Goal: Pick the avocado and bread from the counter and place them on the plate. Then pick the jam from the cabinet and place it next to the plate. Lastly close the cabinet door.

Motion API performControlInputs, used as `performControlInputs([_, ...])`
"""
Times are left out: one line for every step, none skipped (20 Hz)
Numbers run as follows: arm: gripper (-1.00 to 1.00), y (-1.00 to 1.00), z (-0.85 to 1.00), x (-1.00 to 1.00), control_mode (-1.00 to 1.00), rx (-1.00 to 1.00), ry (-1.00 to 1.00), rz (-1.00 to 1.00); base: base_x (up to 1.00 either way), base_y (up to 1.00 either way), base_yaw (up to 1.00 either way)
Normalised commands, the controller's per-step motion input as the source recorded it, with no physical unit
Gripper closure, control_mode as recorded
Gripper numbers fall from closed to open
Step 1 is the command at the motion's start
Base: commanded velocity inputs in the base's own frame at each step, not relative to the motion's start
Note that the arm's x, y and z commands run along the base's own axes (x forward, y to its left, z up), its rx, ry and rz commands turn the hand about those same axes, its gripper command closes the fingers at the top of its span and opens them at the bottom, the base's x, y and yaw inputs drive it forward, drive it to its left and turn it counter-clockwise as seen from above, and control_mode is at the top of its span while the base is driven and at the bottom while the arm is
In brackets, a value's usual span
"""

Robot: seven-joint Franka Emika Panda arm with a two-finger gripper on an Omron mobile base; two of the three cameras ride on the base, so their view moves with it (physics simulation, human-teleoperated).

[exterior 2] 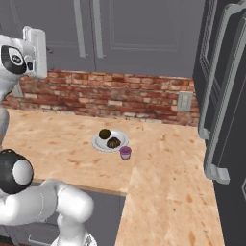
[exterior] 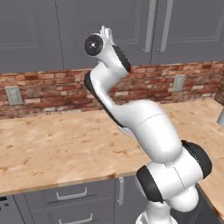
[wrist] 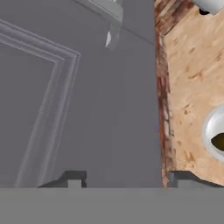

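Avocado (exterior 2: 104,133) and bread (exterior 2: 114,142) sit on the plate (exterior 2: 98,144), jam (exterior 2: 125,153) just beside it on the surface (exterior 2: 57,139). The end effector (wrist: 127,177), parted and empty, faces the cabinet door (wrist: 87,109), which looks closed; probably only retreat remains.

The scene is lit evenly and softly, with no single light source to be made out. Soft highlights are seen on the white arm (exterior: 153,131). Only a faint shadow is cast under the plate (exterior 2: 98,143) on the counter (exterior 2: 163,182). Edges are rendered slightly soft and pixelated throughout; no glare or edge distortion is seen.
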Motion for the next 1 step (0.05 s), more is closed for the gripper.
performControlInputs([-1.0,-0.79,0.08,0.34,-1.0,0.16,0.02,0.15,0.0,0.0,0.0])
